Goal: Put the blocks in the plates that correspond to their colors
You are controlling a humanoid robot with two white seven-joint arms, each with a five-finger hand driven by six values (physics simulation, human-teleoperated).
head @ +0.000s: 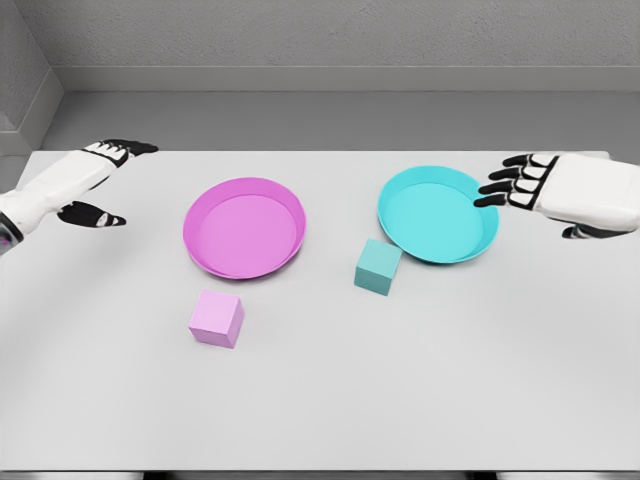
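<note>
Head view, pink block point(217, 318) on the table point(400, 400) just in front of the pink plate point(244, 228), teal block point(378, 267) touching the teal plate point(438, 215) rim, left hand point(95, 180) hovering at far left, fingers spread, empty, right hand point(560, 190) beside the teal plate, fingers loosely apart, empty, no readable writing.

Left robot hand point(100, 170) and right robot hand point(545, 185) hover, fingers spread.

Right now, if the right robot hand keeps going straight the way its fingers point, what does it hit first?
Probably the cyan plate: the right robot hand points left at its rim, though its height above the plate is unclear.
</note>
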